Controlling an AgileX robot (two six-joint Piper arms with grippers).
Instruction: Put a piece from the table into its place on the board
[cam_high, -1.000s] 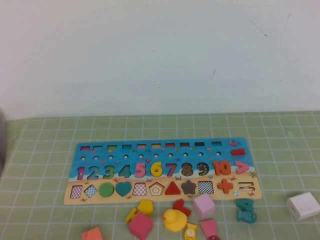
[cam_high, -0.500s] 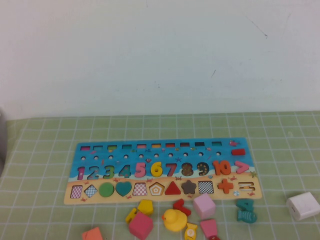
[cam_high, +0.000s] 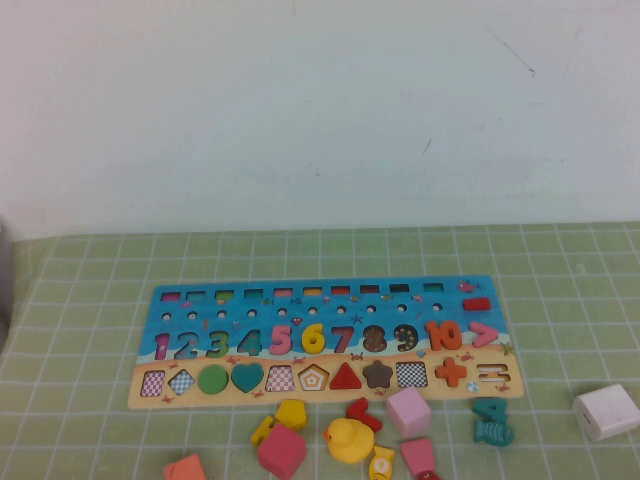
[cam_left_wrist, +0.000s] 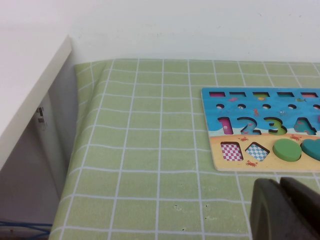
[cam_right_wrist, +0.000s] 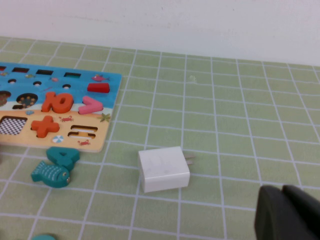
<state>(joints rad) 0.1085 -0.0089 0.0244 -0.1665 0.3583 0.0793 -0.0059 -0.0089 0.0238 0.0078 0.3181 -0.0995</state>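
From the high view, the board (cam_high: 325, 340) lies flat on the green checked tablecloth (cam_high: 90, 290), blue along its far part and tan along its near strip. Its numeral row reads 1 to 10, and the yellow 6 (cam_high: 313, 339) sits in its own recess between the pink 5 (cam_high: 280, 340) and the 7 (cam_high: 343, 340). The tan strip holds a green circle (cam_high: 213, 380), a teal heart (cam_high: 247, 378), a red triangle (cam_high: 345, 377), a dark star (cam_high: 377, 374) and an orange plus (cam_high: 451, 372), while several of its recesses show only a checkered floor. Loose pieces lie just near of the board — a yellow duck (cam_high: 348, 440), a pink cube (cam_high: 408, 411), a magenta block (cam_high: 282, 451), a teal fish (cam_high: 493, 431) — and a white charger (cam_high: 606, 411) lies well to the right. Neither arm appears here. In the left wrist view, the left gripper (cam_left_wrist: 285, 210) hangs over bare cloth just near of the board's left end, its dark fingers pressed together on nothing; a white shelf (cam_left_wrist: 30, 90) borders the table's edge. In the right wrist view, the right gripper (cam_right_wrist: 290, 215) shows as a dark mass near the white charger, over cloth to the right of the board; its jaws are closed on nothing.
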